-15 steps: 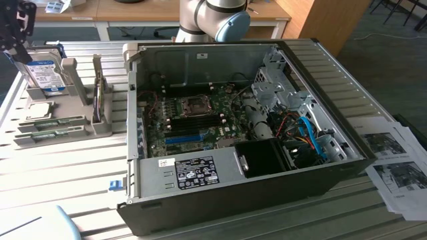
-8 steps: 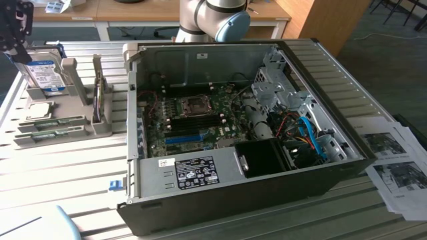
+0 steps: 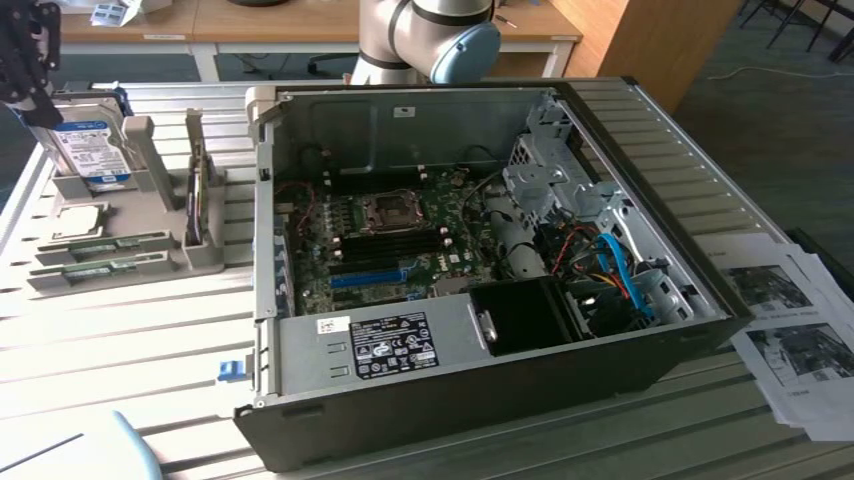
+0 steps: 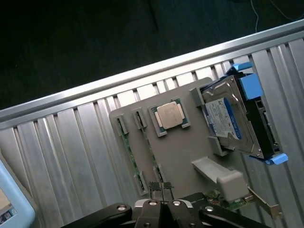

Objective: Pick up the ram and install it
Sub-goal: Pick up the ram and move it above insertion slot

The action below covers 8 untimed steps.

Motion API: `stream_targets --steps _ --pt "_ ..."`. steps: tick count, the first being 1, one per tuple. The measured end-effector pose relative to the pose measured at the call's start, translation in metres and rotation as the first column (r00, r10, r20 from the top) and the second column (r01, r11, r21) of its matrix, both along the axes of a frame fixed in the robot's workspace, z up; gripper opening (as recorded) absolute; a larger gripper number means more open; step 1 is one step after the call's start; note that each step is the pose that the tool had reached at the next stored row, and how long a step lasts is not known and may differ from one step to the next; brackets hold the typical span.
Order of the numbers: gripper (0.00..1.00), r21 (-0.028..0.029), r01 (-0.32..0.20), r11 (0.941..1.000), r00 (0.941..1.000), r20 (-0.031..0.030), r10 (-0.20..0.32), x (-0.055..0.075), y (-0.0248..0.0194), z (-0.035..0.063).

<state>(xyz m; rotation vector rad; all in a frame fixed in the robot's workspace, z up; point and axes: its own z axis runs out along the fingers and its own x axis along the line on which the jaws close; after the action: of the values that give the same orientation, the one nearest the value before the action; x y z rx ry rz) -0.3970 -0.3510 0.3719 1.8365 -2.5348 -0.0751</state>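
Two rams stand on edge in slots of the grey holder (image 3: 147,262): one ram (image 3: 104,244) behind the other ram (image 3: 96,268). In the wrist view they are thin green strips, the first ram (image 4: 129,147) and the second ram (image 4: 149,148), on the holder (image 4: 183,152). My gripper (image 3: 40,112) hangs at the exterior view's far left, above the hard drive end of the holder. In the wrist view my gripper (image 4: 161,192) has its fingers pressed together with nothing between them, hovering above the holder's edge near the rams. The open computer case (image 3: 441,390) lies in the middle, motherboard (image 3: 387,245) exposed.
The holder also carries a blue-labelled hard drive (image 3: 83,148), a square silver CPU (image 4: 170,115) and an upright card (image 3: 200,200). Printed sheets (image 3: 798,330) lie at the exterior view's right. A light-blue object (image 3: 74,452) sits at the front left. The slatted metal table (image 3: 120,340) ends just behind the holder.
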Motion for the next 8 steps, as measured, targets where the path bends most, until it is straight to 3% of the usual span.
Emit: stream_targets --steps 8 --pt "0.09 -0.0013 -0.113 0.9936 0.9936 -0.0005 0.113 0.0000 0.0000 -0.0001"
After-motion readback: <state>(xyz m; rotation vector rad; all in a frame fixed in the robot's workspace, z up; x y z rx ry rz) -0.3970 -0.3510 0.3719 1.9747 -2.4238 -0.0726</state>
